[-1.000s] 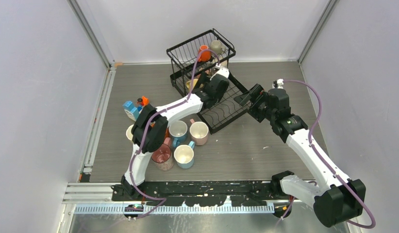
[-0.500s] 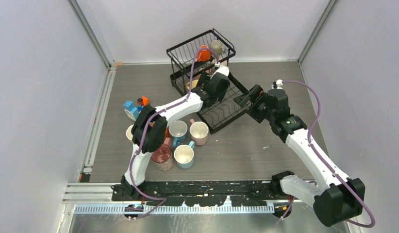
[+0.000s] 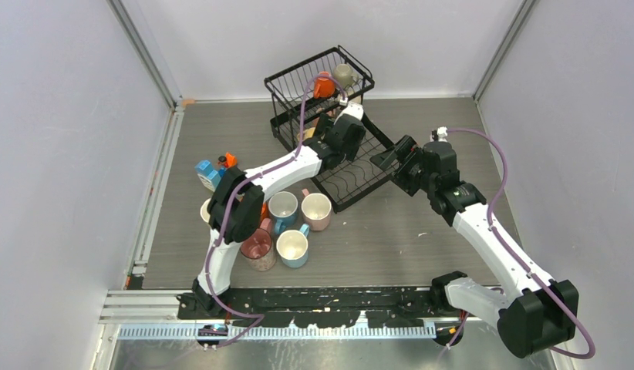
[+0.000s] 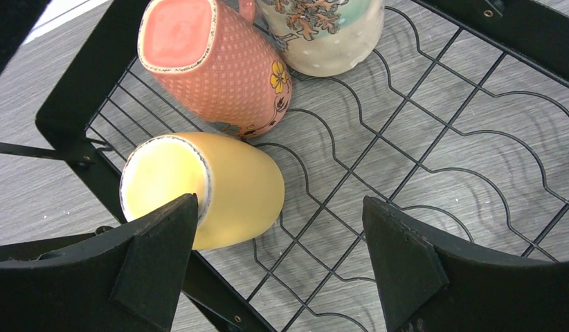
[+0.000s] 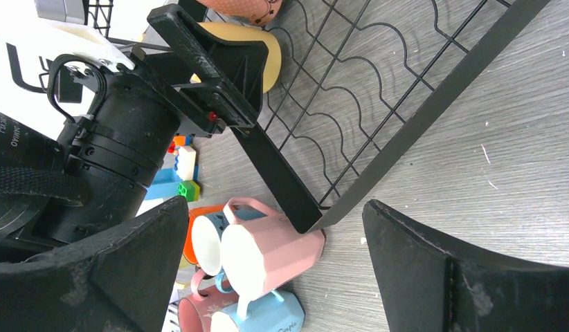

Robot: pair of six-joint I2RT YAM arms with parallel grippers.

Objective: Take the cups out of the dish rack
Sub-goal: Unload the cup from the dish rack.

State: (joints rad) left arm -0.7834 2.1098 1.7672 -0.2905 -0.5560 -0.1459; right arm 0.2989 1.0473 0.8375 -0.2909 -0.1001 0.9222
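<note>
**Both sets of jaws standing wide**

Glossy blue and pink cups (image 3: pixel 292 247) are standing on the near-left part of the tabletop (image 3: pixel 422 231). Farther back, the left gripper (image 4: pixel 280 200), jaws apart, is hovering over a yellow cup (image 4: pixel 230 190) lying sideways in the lower tray of the dish rack (image 3: pixel 359 182), just beside a salmon dotted cup (image 4: pixel 219 66). The right gripper (image 5: pixel 276 204), jaws wide, is facing that tray. Farthest, an orange cup (image 3: pixel 323 85) is sitting in the upper basket (image 3: pixel 297 77).
</note>
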